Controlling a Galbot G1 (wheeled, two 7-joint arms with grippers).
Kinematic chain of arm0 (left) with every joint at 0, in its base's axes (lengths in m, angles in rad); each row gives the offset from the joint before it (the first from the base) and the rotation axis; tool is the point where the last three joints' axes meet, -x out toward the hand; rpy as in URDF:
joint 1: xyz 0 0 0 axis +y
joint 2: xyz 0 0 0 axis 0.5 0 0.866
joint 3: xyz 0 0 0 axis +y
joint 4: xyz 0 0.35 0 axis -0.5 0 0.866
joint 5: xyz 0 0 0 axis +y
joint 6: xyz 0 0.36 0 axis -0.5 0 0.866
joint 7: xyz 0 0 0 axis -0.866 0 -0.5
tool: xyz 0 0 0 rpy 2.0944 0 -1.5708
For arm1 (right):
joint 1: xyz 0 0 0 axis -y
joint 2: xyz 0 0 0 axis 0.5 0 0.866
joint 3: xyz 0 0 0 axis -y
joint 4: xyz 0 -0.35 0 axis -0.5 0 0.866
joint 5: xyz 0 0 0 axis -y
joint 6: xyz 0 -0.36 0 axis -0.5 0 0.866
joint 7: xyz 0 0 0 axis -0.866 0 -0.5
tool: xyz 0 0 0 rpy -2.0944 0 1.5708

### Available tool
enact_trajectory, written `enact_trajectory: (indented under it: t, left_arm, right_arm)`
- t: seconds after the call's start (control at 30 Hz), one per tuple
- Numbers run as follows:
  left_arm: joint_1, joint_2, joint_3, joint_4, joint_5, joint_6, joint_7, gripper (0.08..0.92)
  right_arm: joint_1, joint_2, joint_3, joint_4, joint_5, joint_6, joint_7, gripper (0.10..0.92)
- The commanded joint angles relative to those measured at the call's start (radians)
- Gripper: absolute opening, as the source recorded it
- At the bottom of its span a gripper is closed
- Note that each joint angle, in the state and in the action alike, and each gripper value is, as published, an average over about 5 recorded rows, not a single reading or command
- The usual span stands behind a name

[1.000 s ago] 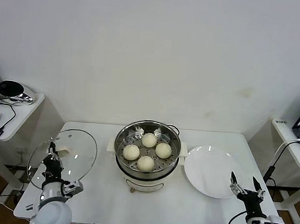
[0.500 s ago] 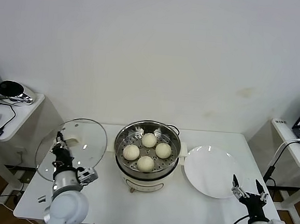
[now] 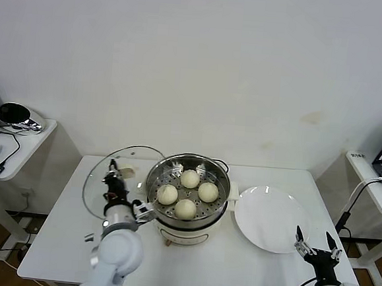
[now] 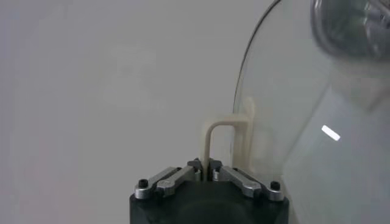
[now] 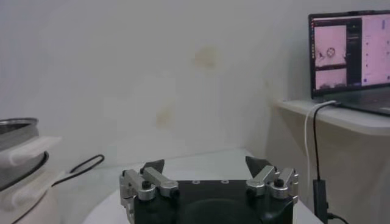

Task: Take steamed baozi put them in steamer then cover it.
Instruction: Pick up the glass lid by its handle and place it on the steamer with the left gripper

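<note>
4 baozi (image 3: 186,209) in steamer (image 3: 187,194), uncovered

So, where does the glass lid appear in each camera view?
Head view: glass lid stands tilted left of the steamer, held by the left gripper.
Left wrist view: it fills the right side, cream handle clamped in the gripper.
Right wrist view: not in it.
Shared landmark: the steamer.
</note>
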Motion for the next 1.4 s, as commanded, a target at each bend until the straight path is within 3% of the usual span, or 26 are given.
enact_trajectory:
  t: [0.03, 0.3, 0.6, 0.9, 1.4]
  left_arm:
    - [-0.160, -0.102, 0.134, 0.131, 0.092, 0.041, 0.056, 0.141]
    - [-0.222, -0.158, 0.244, 0.209, 0.123, 0.041, 0.060, 0.141]
    - [-0.248, -0.160, 0.373, 0.297, 0.125, 0.041, 0.032, 0.141]
    - [-0.247, -0.158, 0.364, 0.349, 0.150, 0.040, -0.001, 0.141]
    - [-0.191, -0.152, 0.305, 0.310, 0.258, 0.041, 0.089, 0.141]
  right_arm:
    - [0.001, 0.023, -0.008, -0.012, -0.064, 0.026, 0.003, 0.823]
    - [0.008, 0.042, -0.005, -0.028, -0.089, 0.041, 0.007, 0.823]
    - [0.020, 0.054, -0.004, -0.035, -0.101, 0.038, 0.009, 0.823]
    - [0.014, 0.054, -0.013, -0.047, -0.110, 0.039, 0.010, 0.823]
    - [0.038, 0.057, 0.014, -0.070, -0.111, 0.034, 0.007, 0.823]
